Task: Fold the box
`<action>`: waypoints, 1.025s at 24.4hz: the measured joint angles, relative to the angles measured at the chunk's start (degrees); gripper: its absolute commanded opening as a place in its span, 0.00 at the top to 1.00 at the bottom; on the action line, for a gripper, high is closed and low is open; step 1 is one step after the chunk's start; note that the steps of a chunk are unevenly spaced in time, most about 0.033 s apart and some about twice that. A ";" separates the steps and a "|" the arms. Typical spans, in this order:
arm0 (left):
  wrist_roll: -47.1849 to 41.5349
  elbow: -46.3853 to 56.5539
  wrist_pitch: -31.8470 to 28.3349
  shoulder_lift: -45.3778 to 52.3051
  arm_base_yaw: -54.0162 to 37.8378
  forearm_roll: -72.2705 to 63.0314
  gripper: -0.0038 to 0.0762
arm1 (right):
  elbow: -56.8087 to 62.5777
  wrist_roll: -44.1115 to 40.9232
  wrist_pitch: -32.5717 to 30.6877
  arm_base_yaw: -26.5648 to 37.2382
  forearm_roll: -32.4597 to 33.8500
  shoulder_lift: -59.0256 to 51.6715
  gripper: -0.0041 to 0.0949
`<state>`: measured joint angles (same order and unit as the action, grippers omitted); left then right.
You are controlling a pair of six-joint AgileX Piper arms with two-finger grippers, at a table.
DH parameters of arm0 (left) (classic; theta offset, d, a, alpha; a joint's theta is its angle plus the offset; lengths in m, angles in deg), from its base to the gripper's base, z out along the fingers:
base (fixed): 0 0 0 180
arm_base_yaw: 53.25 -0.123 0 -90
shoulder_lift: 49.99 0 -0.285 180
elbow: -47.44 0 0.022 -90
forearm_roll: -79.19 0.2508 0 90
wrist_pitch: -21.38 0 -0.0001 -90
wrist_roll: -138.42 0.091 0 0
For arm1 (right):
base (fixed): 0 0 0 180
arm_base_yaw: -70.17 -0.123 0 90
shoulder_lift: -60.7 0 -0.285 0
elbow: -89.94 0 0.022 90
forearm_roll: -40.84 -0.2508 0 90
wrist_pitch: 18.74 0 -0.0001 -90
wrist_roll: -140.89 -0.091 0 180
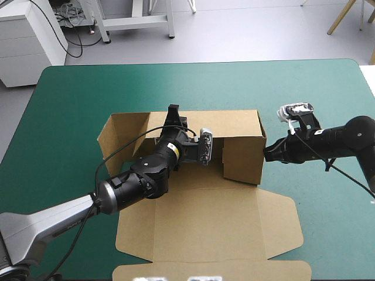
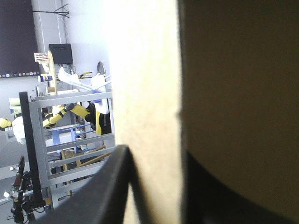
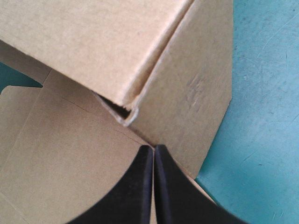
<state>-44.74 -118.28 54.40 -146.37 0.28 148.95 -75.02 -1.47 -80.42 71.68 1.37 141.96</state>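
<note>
While the brown box (image 1: 205,222) sits in the middle of the teal-green worktop (image 1: 70,117) with its far and right walls raised and its lid flat toward the near edge, the left gripper (image 1: 173,112) reaches in over the tray's floor, black fingers parted at the far wall's top edge. Only the left wrist view shows that wall as a pale sheet between those fingers (image 2: 112,186). The high view and the right wrist view show the right gripper (image 3: 154,148) with fingers together in one point, against the right wall's outer face.
</note>
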 measured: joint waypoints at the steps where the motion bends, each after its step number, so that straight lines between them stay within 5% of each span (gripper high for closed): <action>1: -0.20 -0.01 0.24 -0.11 0.16 -0.01 0.20 | 0.00 0.00 0.05 0.00 0.00 0.00 0.97; 4: -2.03 0.15 2.56 -0.94 1.14 0.20 0.14 | 0.00 -0.22 0.12 0.00 0.00 0.00 0.97; 19: -7.88 0.09 15.39 5.73 15.21 4.25 0.18 | 0.00 -0.47 1.29 0.00 1.95 0.00 0.97; 22: -7.82 -0.40 15.52 9.17 16.56 -0.83 0.27 | 0.00 -0.47 1.48 0.00 1.95 0.00 0.97; 25: -3.96 -3.68 17.57 11.53 16.60 -12.70 0.54 | 0.00 -0.47 1.51 0.00 1.95 0.00 0.97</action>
<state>-48.70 -121.96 71.97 -134.84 16.88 136.25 -75.02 -1.94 -78.91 71.68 3.33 141.96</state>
